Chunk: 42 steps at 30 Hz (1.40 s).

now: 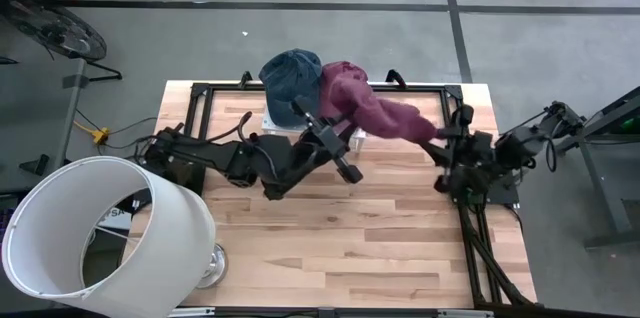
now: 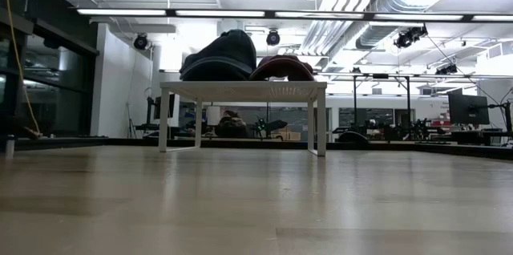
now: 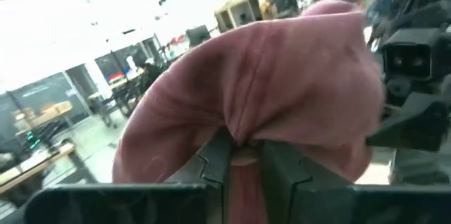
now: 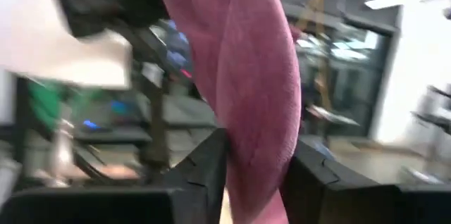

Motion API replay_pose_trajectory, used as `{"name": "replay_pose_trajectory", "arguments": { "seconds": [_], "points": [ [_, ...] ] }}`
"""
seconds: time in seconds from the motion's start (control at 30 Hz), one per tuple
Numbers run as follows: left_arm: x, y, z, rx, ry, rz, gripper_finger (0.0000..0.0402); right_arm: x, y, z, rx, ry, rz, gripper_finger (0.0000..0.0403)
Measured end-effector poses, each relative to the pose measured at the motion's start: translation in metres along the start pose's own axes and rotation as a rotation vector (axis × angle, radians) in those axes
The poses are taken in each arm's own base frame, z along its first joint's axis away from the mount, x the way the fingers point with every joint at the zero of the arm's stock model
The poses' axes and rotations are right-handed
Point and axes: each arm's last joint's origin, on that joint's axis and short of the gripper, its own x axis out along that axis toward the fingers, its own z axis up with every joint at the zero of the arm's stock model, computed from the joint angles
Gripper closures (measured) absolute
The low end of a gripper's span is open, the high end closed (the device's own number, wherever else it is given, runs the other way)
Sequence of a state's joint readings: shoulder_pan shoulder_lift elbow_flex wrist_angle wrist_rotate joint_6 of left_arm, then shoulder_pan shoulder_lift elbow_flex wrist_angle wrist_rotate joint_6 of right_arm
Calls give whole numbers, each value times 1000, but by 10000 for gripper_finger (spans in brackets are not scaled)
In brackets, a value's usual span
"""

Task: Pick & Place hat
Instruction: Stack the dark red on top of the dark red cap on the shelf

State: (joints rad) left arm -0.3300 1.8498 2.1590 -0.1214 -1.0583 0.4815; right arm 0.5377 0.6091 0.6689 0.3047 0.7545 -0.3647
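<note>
Near the tabletop's far edge, the left gripper (image 3: 243,155) pinches a fold of the maroon hat (image 1: 365,105), soft, light and floppy, best taken by bunched fabric, stretched rightward to the right gripper (image 4: 257,164), whose fingers straddle its other end, grip uncertain.

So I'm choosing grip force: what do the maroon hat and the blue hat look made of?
The maroon hat looks like soft matte fabric, maybe corduroy or brushed cotton; it creases and bunches between the fingers. The blue hat looks like faded denim-type cloth, mottled and slumped, though that is less certain.
</note>
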Motion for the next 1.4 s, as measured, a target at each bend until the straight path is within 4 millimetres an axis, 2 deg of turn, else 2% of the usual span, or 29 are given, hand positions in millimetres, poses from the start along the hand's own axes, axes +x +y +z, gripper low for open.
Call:
{"name": "replay_pose_trajectory", "arguments": {
  "seconds": [0.2,0.37,0.53,0.7,0.87,1.0,1.17,1.4],
  "points": [
    [-5,9,-8,46,84,-12,359,-3,-4,-10,-34,126,-132,269],
    [-9,13,-17,49,153,-35,359,-5,-5,-13,-10,147,-132,240],
    [-10,19,-29,-13,237,-187,359,-6,-4,-11,99,120,-60,218],
    [-1,28,-54,-87,442,-347,359,-5,-2,-12,149,112,-2,215],
    [14,32,-71,-131,563,-332,359,0,5,-16,125,145,5,214],
    [22,32,-76,-166,577,-306,359,11,10,-6,94,225,-40,214],
    [29,33,-80,-216,603,-299,359,31,15,19,80,349,-98,214],
    [34,37,-85,-222,632,-269,359,78,29,40,104,497,-122,214]
  ]
}}
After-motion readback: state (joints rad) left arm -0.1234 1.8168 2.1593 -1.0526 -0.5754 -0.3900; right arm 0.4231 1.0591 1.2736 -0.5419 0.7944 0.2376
